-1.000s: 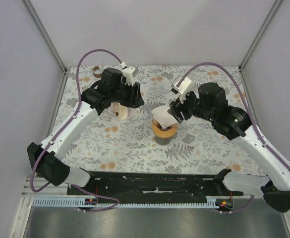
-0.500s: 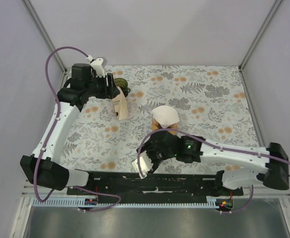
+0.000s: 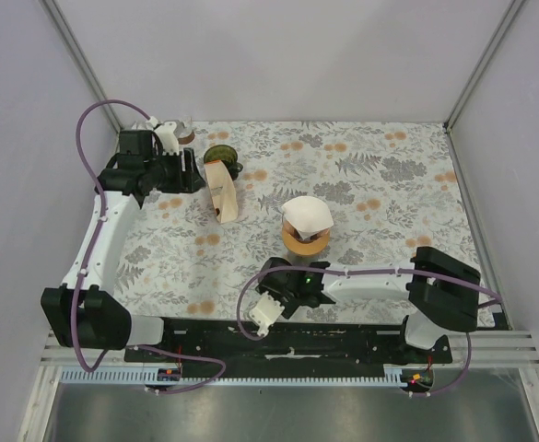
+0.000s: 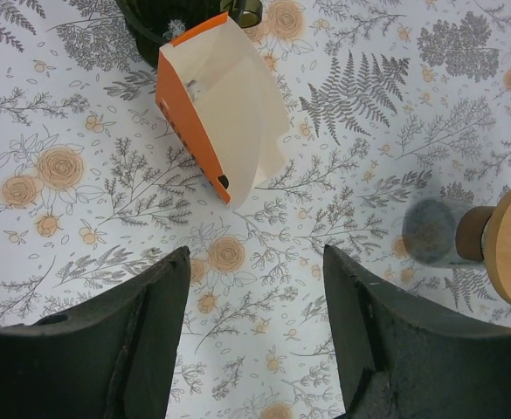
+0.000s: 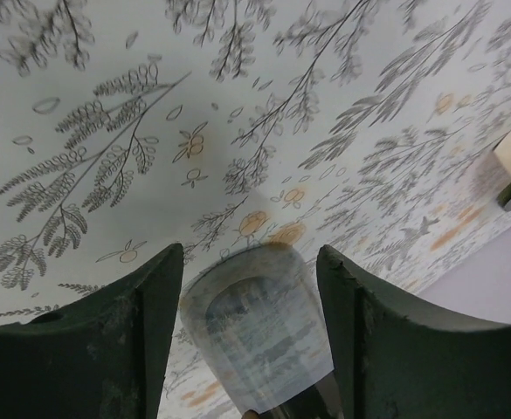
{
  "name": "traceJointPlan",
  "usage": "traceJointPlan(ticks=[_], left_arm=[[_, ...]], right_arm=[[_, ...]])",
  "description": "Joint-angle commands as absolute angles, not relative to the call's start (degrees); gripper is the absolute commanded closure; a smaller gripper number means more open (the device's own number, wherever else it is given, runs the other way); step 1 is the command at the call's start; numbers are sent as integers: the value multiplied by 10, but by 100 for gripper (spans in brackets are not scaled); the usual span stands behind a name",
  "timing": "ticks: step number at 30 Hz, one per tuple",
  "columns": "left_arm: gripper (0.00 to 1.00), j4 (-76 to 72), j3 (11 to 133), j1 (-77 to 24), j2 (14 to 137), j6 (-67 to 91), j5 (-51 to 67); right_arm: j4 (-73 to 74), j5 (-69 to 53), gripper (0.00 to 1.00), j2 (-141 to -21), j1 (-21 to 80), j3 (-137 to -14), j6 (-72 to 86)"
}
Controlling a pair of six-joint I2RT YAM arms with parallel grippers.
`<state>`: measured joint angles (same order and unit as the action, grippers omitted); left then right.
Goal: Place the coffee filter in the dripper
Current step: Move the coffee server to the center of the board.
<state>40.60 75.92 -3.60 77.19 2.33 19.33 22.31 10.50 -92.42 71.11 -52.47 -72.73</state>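
A white coffee filter (image 3: 308, 214) sits cone-down in the wooden-ringed dripper (image 3: 305, 241) at the table's middle. No gripper touches it. My left gripper (image 3: 184, 171) hovers at the back left, open and empty, just left of an orange-edged holder of white filters (image 3: 221, 191). In the left wrist view that holder (image 4: 223, 109) lies ahead of the open gripper (image 4: 255, 257), and the dripper's wooden edge (image 4: 510, 246) shows at the far right. My right gripper (image 3: 267, 314) is folded back near the front edge, open (image 5: 249, 257) low at the dripper's clear glass base, which shows between its fingers.
A dark green round object (image 3: 221, 155) stands behind the filter holder, and a small brown item (image 3: 185, 135) lies at the back left corner. The floral tablecloth (image 3: 389, 193) covers the table. Walls close in on both sides.
The right arm left the filter and swung down to the dripper's base; the filter stayed on the dripper. The left arm drew back left from the filter holder, its jaws opening wider.
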Motion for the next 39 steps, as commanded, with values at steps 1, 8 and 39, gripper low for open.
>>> traceJointPlan(ticks=[1,8,39], left_arm=[[32,390,754,-26,759,-18,216],[31,385,751,-24,762,-30,213],[32,343,863,-16,893,-72,117]], right_arm=[[165,167,31,-937,693,-502,-767],[135,179,31,-957,662,-469,-771],[-49,200,30,-998,373,-410,-824]])
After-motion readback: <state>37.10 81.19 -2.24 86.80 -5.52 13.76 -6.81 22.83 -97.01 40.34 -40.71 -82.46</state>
